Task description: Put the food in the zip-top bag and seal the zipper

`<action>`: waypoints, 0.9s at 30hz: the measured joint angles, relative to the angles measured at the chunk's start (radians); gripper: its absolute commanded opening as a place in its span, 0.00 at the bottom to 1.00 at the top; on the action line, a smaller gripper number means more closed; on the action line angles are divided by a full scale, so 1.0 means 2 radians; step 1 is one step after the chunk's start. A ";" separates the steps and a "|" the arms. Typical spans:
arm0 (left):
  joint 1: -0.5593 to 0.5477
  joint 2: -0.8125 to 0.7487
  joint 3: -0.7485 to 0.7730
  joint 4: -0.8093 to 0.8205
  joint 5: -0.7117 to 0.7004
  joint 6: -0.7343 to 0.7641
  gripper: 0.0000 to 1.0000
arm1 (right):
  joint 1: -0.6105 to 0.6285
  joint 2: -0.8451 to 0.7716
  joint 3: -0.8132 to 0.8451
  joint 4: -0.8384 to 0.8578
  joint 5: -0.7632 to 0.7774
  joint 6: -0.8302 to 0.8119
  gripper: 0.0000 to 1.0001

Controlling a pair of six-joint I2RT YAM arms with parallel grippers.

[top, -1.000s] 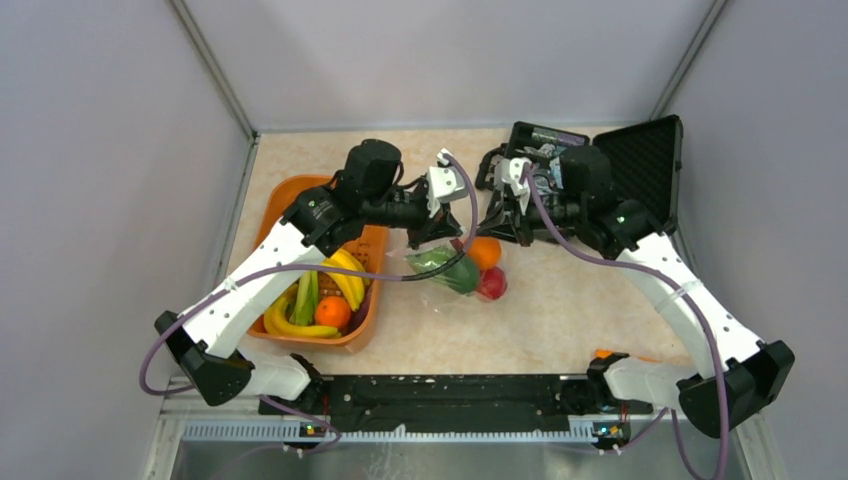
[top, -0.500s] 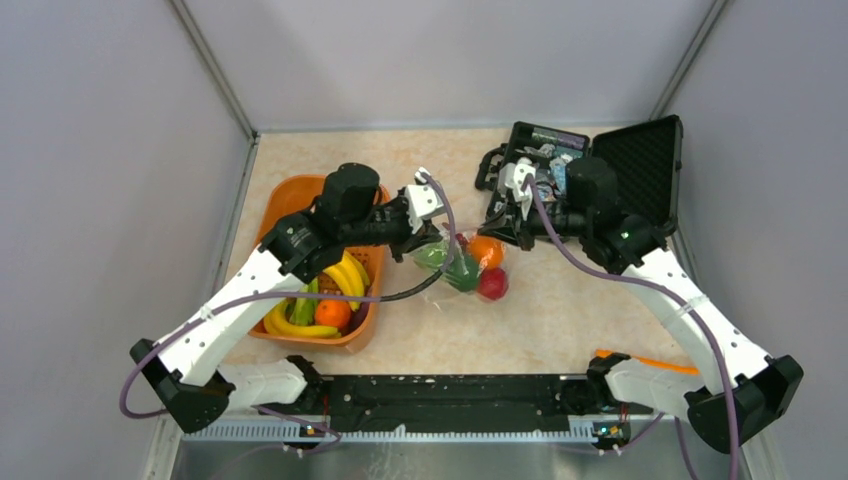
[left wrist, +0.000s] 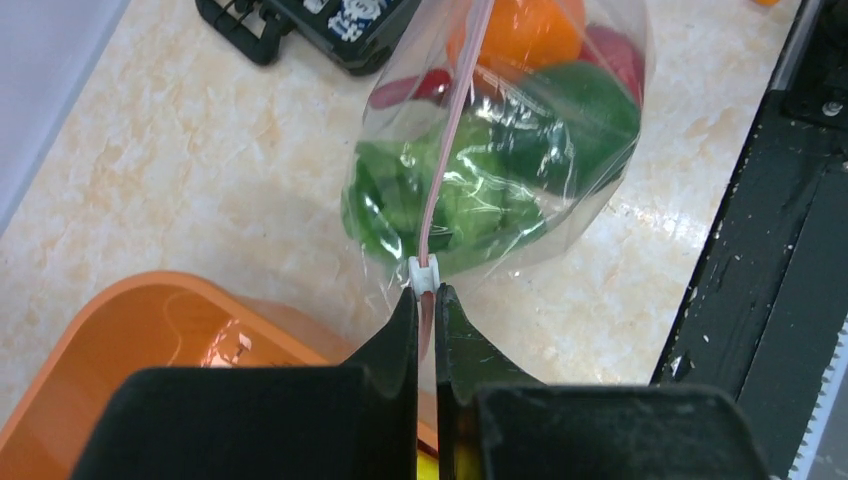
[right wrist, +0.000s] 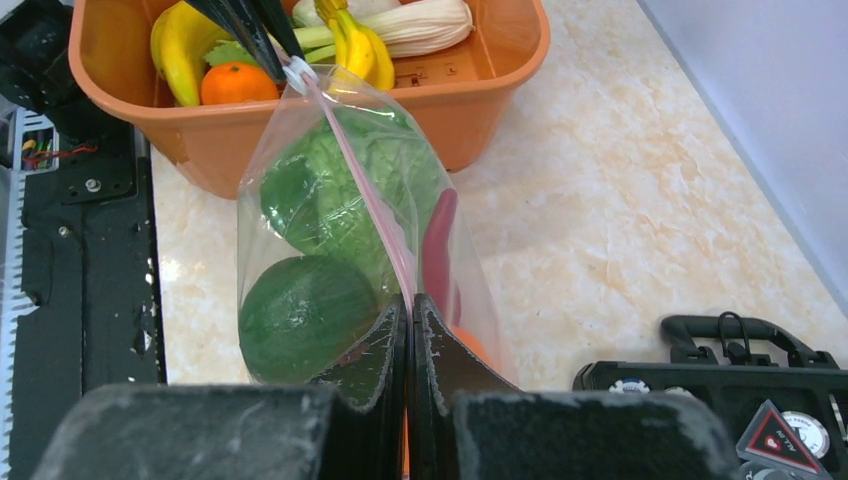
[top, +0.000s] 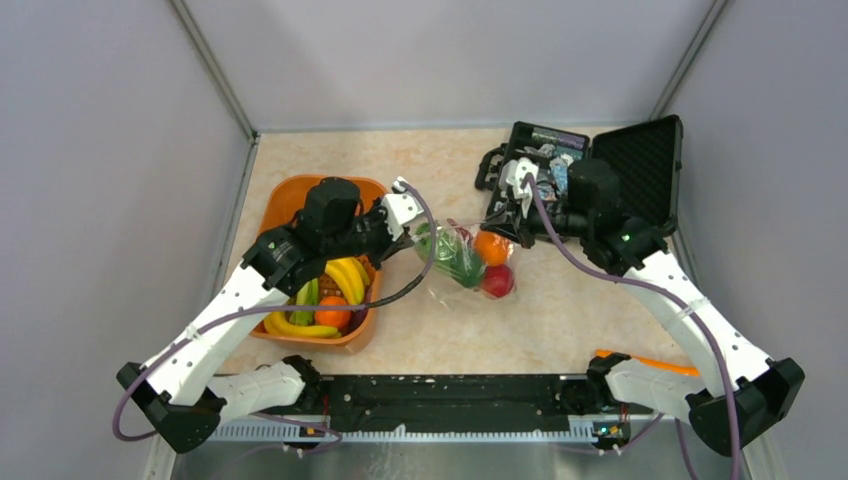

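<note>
The table (top: 560,320) carries the orange tub (top: 288,188) on the left and the open black case (top: 640,160) at the far right. Neither has moved.

Over the last second the left arm has drawn back from above the middle of the zip-top bag (right wrist: 330,200) toward the tub. The right arm has held its station beside the case. The bag now hangs stretched between the two grippers, above the table between tub and case.

Food (right wrist: 305,315) inside the bag comprises green pieces, an orange, a red chilli and a red piece. Bananas, an orange and a pale piece remain in the tub.

The left gripper (left wrist: 425,300) has its jaws pressed together on the bag's mouth edge, directly behind the white slider (left wrist: 424,272). The right gripper (right wrist: 408,305) is likewise fully closed, pinching the opposite end of the zipper (left wrist: 452,120).

The zipper runs as one straight, taut pink line from one gripper to the other. The slider sits at the left end of its travel.

We judge that the leftward pull has carried the slider along the strip and that the seal is complete or nearly so. We cannot confirm full engagement of the strip from these views.
</note>
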 measured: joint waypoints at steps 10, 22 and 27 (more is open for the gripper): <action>0.013 -0.028 -0.009 -0.029 -0.028 0.001 0.12 | 0.000 0.000 0.000 0.005 0.008 0.004 0.00; 0.019 -0.064 -0.056 0.045 -0.084 -0.047 0.99 | 0.000 -0.035 -0.060 0.080 0.018 0.063 0.00; 0.021 -0.120 -0.089 0.113 -0.121 -0.076 0.99 | 0.000 -0.075 -0.087 0.105 0.007 0.100 0.00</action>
